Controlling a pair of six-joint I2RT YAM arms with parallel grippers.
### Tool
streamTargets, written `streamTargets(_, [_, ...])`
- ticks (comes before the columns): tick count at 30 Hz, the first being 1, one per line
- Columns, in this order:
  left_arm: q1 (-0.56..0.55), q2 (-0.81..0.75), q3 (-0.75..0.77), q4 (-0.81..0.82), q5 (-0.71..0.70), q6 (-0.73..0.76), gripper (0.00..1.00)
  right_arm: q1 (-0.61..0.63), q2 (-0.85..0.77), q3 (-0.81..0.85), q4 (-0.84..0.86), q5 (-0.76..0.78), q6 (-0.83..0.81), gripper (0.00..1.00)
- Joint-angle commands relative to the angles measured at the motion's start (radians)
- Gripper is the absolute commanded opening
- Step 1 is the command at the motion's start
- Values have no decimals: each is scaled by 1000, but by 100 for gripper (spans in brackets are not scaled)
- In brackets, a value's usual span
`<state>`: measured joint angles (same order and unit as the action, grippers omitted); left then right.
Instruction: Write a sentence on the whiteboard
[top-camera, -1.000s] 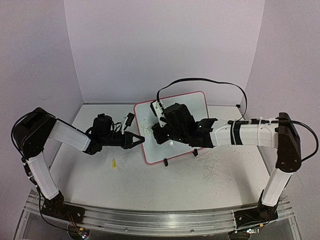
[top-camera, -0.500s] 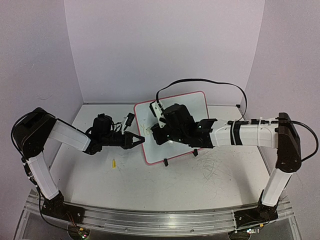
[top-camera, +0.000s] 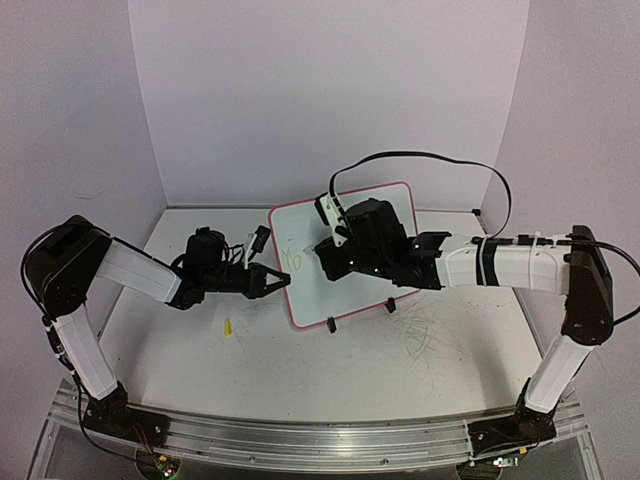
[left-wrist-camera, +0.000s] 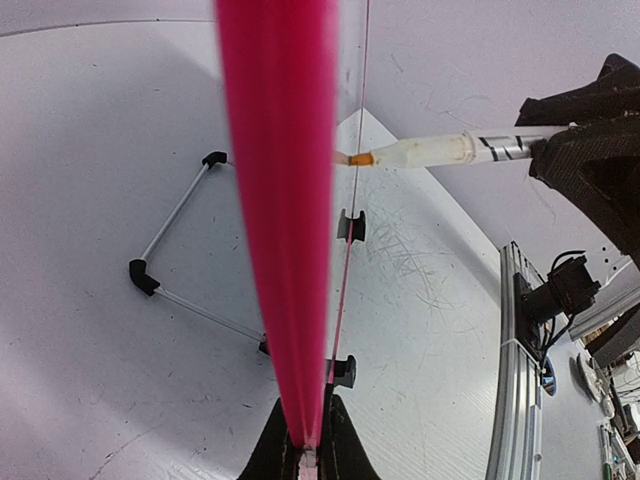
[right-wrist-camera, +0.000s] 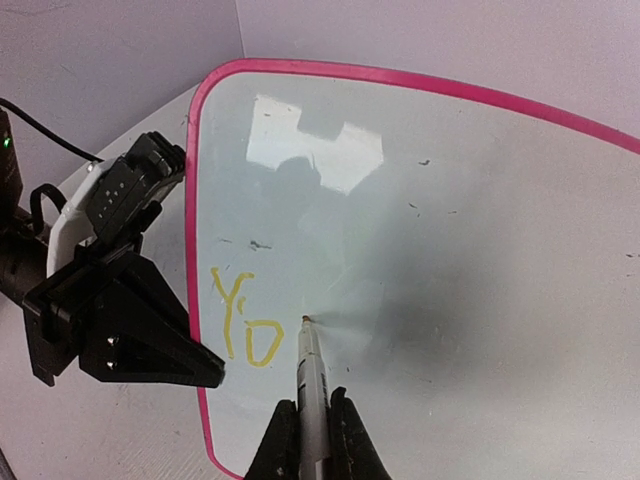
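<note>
The whiteboard (top-camera: 306, 296), white with a pink rim, stands tilted on its wire stand at the table's middle. My left gripper (top-camera: 283, 280) is shut on its left edge; in the left wrist view the rim (left-wrist-camera: 281, 200) runs up from between the fingertips (left-wrist-camera: 305, 441). My right gripper (right-wrist-camera: 312, 412) is shut on a grey marker (right-wrist-camera: 310, 372), which also shows from the side (left-wrist-camera: 432, 152). Its orange tip rests against the board just right of the sentence (right-wrist-camera: 245, 322), two yellow letters reading "Yo" (top-camera: 294, 260) near the left rim.
A small yellow piece (top-camera: 228, 326) lies on the table left of the board. The stand's black-tipped wire legs (left-wrist-camera: 178, 222) reach out behind the board, with feet (top-camera: 329, 324) at its front. Grey scratch marks (top-camera: 428, 336) cover the table at the right. A black cable (top-camera: 420, 158) arcs above the right arm.
My right gripper has moved right and a little up across the board. The left gripper and the board have stayed put.
</note>
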<state>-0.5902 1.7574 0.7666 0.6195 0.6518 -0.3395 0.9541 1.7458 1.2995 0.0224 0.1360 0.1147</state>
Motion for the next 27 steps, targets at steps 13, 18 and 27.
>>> streamTargets(13, [-19, -4, 31, -76, -15, 42, 0, 5, 12, 8, 46, 18, -4, 0])
streamTargets(18, [-19, -1, 31, -77, -14, 44, 0, 5, 15, 0, 42, 14, -1, 0])
streamTargets(27, [-20, -7, 30, -81, -17, 46, 0, 5, 15, -11, 27, 24, 11, 0])
